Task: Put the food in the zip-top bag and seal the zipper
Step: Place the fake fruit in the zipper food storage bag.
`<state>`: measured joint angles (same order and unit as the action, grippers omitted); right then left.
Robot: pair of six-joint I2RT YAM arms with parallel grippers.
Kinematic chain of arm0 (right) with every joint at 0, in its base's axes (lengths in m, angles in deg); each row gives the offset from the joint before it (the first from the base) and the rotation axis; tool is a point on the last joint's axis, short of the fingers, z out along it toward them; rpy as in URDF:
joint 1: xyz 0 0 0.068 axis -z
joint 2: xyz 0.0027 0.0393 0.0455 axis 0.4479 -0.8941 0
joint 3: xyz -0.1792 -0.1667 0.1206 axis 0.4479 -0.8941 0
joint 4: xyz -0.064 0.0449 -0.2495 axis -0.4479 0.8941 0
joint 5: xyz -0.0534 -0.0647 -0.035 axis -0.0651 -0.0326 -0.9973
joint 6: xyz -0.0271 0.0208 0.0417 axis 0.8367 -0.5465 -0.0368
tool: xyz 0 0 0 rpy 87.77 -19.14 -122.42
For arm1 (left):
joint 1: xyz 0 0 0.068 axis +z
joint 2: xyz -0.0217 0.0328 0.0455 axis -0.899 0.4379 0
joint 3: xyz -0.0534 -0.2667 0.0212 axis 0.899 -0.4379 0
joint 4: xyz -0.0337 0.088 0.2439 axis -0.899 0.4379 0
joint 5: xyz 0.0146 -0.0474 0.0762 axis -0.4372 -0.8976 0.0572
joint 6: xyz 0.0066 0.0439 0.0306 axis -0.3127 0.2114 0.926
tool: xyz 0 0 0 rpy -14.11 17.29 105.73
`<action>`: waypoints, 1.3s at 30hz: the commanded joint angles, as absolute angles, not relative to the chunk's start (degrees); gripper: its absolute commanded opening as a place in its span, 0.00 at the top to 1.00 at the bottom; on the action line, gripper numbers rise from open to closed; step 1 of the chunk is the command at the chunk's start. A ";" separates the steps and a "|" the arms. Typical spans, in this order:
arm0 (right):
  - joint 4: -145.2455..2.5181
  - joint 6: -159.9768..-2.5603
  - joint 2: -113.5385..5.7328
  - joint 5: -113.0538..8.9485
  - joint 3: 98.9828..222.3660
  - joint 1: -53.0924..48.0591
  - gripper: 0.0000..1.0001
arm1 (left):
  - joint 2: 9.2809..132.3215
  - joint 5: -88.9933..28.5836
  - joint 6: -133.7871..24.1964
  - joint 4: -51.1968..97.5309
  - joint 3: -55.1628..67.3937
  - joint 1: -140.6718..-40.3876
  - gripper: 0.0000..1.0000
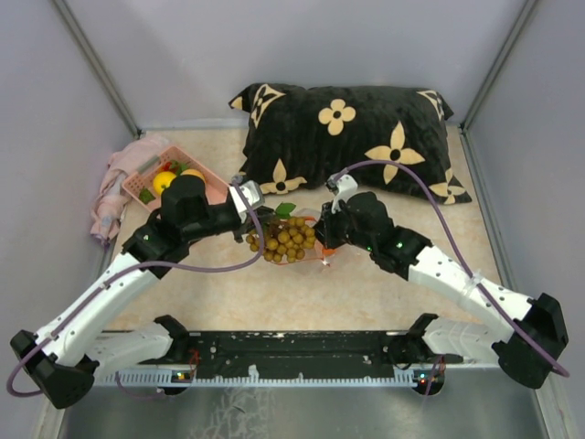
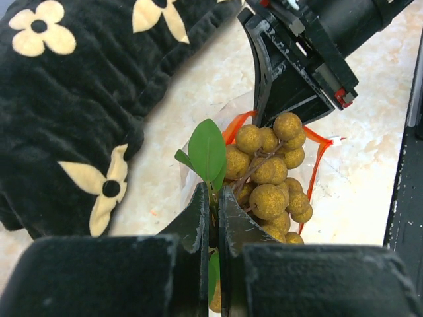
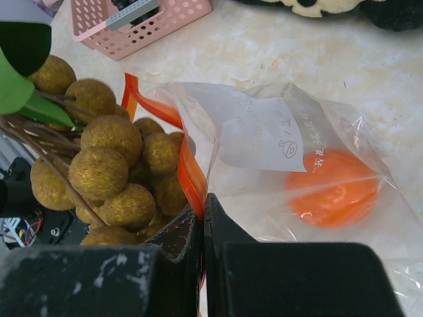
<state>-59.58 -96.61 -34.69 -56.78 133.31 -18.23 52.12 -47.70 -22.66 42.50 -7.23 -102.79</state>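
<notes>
The cluster of tan-brown balls [image 2: 271, 175] hangs at the mouth of the zip-top bag [image 3: 291, 158], its leafy stem pinched by the left gripper [image 2: 213, 198]; the right gripper [image 3: 202, 205] is clamped on the zipper [image 3: 192, 175], holding the mouth up. Feed the cluster deep toward the orange ball [image 3: 330, 188] inside before you release.

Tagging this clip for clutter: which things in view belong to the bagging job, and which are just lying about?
Job: zip-top bag with its zipper, pinched by the right gripper; orange ball inside it; brown ball cluster held by the left gripper; yellow fruit not yet bagged.
Lying about: pink basket, black flowered pillow, pink cloth.
</notes>
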 commanded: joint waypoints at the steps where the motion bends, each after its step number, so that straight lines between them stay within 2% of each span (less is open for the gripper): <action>1: -59.97 -97.17 -33.50 -59.11 137.71 -18.08 1.00 | 52.04 -43.04 -19.67 45.73 -4.82 -104.37 1.00; 9: -60.28 -97.30 -33.28 -58.82 138.38 -18.10 1.00 | 54.82 -41.89 -17.11 48.92 -3.34 -109.94 1.00; 19: -59.11 -97.48 -33.76 -58.10 139.51 -18.06 1.00 | 59.46 -32.83 -15.72 53.99 1.00 -115.49 1.00; 28: -60.89 -99.09 -34.73 -54.86 140.48 -18.08 1.00 | 63.55 -29.23 -15.61 52.11 2.17 -122.05 1.00; 39: -63.77 -101.72 -36.64 -49.36 139.00 -18.06 1.00 | 66.22 -25.17 -14.60 48.03 2.24 -125.11 1.00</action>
<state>-57.83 -99.71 -37.03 -53.74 136.57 -18.19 66.07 -28.40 -15.97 51.90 1.32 -124.52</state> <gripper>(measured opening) 0.006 0.041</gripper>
